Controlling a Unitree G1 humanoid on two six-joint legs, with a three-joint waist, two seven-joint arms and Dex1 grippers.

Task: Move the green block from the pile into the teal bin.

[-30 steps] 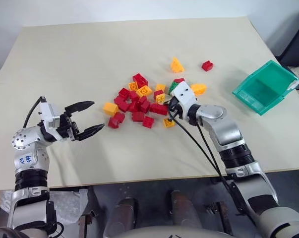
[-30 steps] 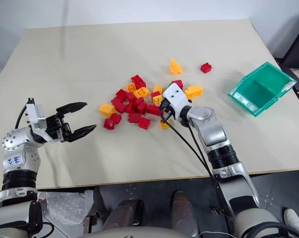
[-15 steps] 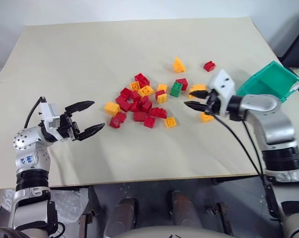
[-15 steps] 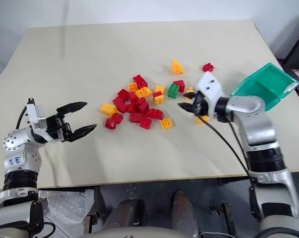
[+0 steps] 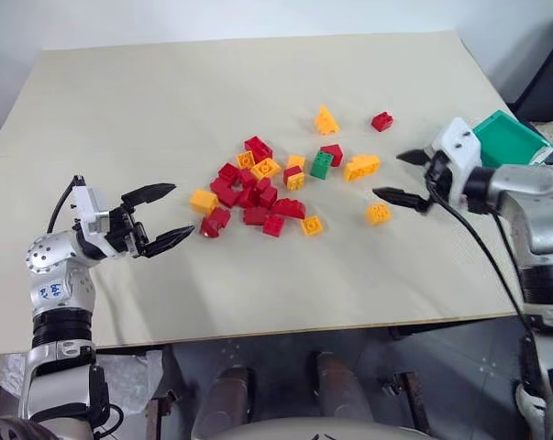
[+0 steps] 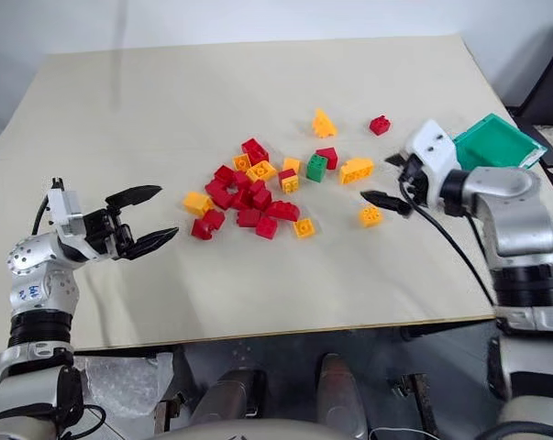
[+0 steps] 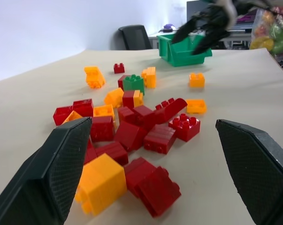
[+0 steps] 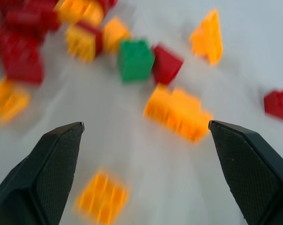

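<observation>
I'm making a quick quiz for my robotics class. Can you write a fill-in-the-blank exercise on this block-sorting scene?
1. The green block lies on the ____, at the right edge of the pile.
2. The right gripper holds ____.
3. The jaws of the left gripper stand ____.
4. The teal bin sits by the table's ____ edge.

Missing words: table; nothing; open; right
</observation>
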